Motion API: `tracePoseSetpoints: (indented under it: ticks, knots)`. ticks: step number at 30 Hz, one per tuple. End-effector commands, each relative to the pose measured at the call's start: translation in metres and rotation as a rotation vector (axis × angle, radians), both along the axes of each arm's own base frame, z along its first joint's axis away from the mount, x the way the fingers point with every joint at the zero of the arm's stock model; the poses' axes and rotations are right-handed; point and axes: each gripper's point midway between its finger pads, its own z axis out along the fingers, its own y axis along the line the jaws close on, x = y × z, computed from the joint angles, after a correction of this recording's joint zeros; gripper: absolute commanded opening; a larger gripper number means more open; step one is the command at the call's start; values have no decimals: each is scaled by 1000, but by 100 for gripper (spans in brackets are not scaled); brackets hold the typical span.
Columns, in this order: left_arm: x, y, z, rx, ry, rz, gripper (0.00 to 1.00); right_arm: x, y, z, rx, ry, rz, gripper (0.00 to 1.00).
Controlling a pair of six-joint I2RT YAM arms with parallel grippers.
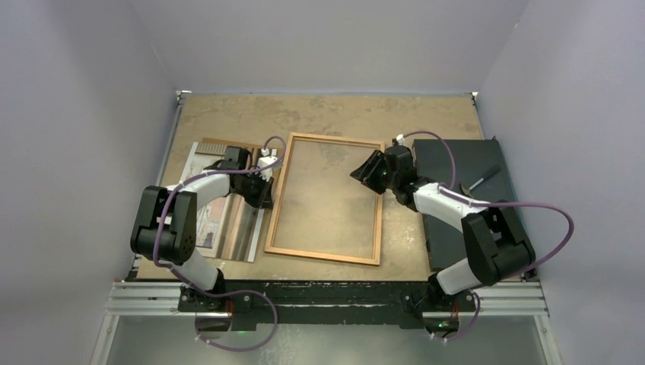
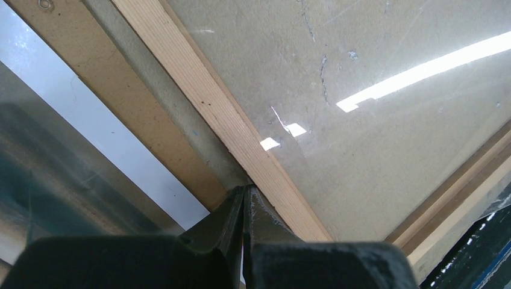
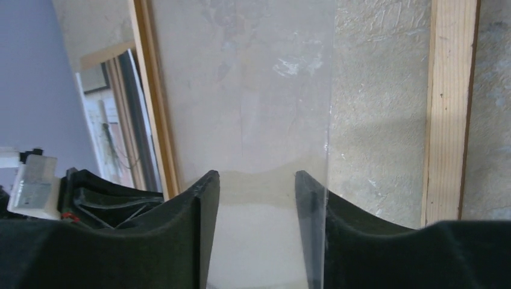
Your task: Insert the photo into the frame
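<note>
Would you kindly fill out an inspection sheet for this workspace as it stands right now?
Surface: tan table, scuffed and mottled.
Job's things: frame lies flat mid-table with a clear pane over its opening; photo lies outside it, beside the left rail, partly under the left arm.
Clutter: black slab right of the frame, with a slim tool on it.
Grippers: left gripper shut, tips at the frame's left rail; right gripper part open at the pane's raised right edge, nothing seen gripped.
Cables: purple cables loop along both arms.
Surroundings: plain pale walls on three sides.
</note>
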Motion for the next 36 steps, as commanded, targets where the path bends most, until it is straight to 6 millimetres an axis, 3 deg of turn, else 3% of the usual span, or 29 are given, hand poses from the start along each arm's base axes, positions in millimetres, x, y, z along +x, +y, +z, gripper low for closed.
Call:
tracePoseSetpoints:
  ticks: [1, 6, 15, 18, 23, 36]
  knots:
    - [1, -10, 4, -48, -9, -40, 0, 6, 3, 6, -93, -14, 55, 57]
    - [1, -9, 5, -47, -9, -39, 0, 13, 6, 1, -222, 13, 89, 69]
    - [1, -9, 4, -46, -5, -39, 0, 13, 2, -15, -437, 85, 96, 81]
    - [1, -10, 4, -47, -6, -40, 0, 13, -1, -13, -461, 79, 94, 84]
    - [1, -9, 4, -47, -5, -40, 0, 14, -5, -6, -485, 56, 103, 99]
    - [2, -9, 3, -46, -3, -40, 0, 21, -13, -5, -566, 55, 105, 99]
